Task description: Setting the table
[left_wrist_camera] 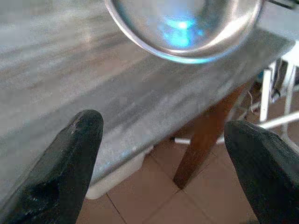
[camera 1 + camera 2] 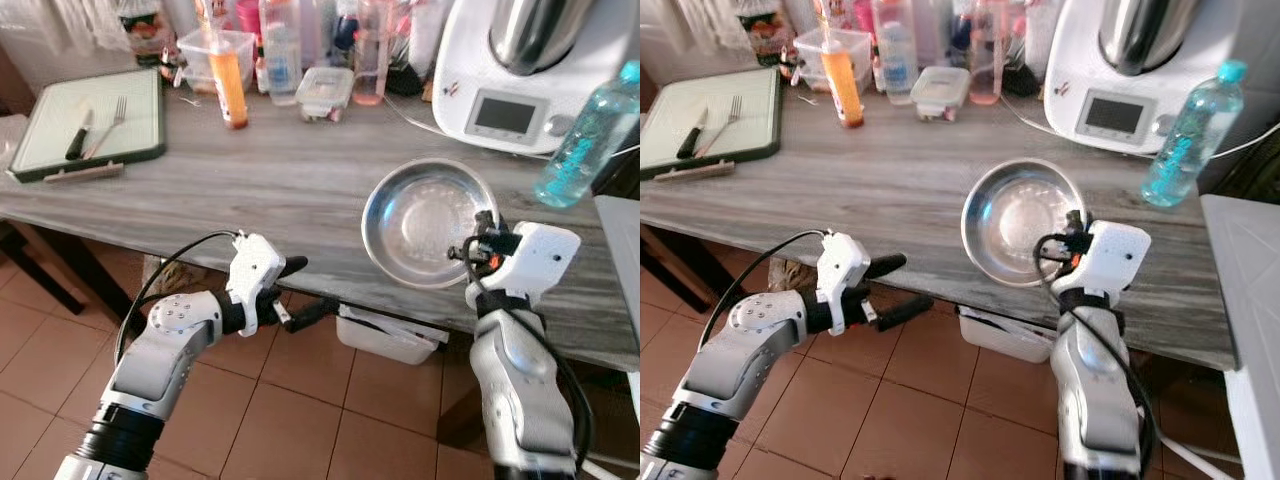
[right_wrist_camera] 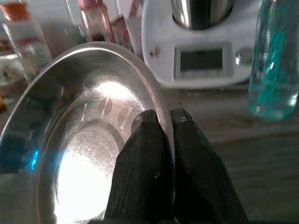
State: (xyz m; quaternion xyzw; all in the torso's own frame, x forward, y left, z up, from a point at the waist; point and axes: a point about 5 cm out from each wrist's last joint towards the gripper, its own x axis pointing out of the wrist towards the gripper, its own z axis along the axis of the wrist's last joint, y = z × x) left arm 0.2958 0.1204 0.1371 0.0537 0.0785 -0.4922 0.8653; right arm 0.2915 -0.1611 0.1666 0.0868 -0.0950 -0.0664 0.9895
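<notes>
The left gripper (image 2: 296, 290) is hovering just in front of the near table (image 2: 250, 190) edge, over the tiled floor, its fingers spread wide and holding nothing. The right gripper (image 3: 164, 140) is pinching the rim of the steel bowl (image 2: 428, 222), one finger inside the wall and one outside, pressed close together. The bowl is being held above the table close to the near edge, its near rim almost at the edge.

Risk: the grip is taking only a thin rim, so the bowl is likely to pivot or slip out if moved quickly. A slip this close to the edge is likely to send it to the floor. A wide swing is also risking contact with the water bottle (image 2: 588, 134) standing just beyond the bowl.

The right wrist view is showing the finger placement on the rim, which the head views are hiding behind the wrist housing. The head views are showing the far items: the tray (image 2: 90, 125) carrying the fork (image 2: 108, 124) and knife (image 2: 78, 134), and the kitchen machine (image 2: 520, 80).
</notes>
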